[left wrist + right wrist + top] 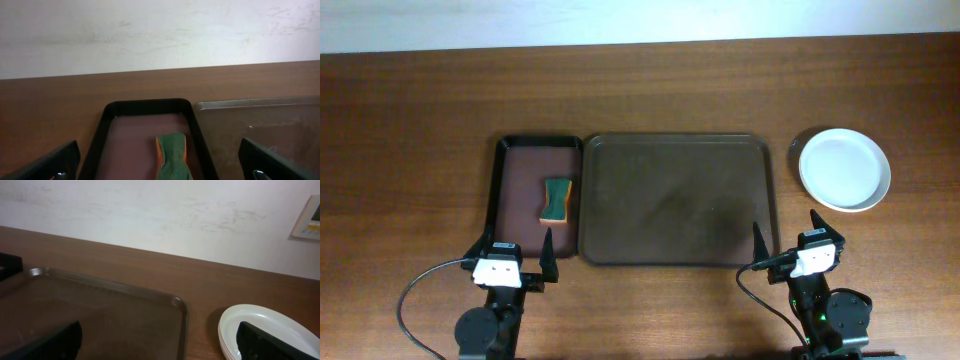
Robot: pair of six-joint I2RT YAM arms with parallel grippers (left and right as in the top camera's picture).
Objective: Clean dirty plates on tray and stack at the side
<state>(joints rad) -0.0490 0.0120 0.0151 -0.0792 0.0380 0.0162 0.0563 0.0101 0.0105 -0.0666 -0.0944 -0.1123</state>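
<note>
The white plates [844,168] sit stacked on the table right of the large dark brown tray [677,199], which holds nothing. The stack also shows in the right wrist view [265,327], with the tray's corner [150,307] to its left. My left gripper [518,253] is open and empty near the front edge, below the narrow tray. My right gripper [786,233] is open and empty, at the big tray's front right corner. In the wrist views the left gripper [160,162] and the right gripper [160,340] show spread fingers.
A narrow black-rimmed tray [507,190] left of the big tray holds a green and orange sponge [556,200], also seen in the left wrist view [172,155]. A white wall stands behind the table.
</note>
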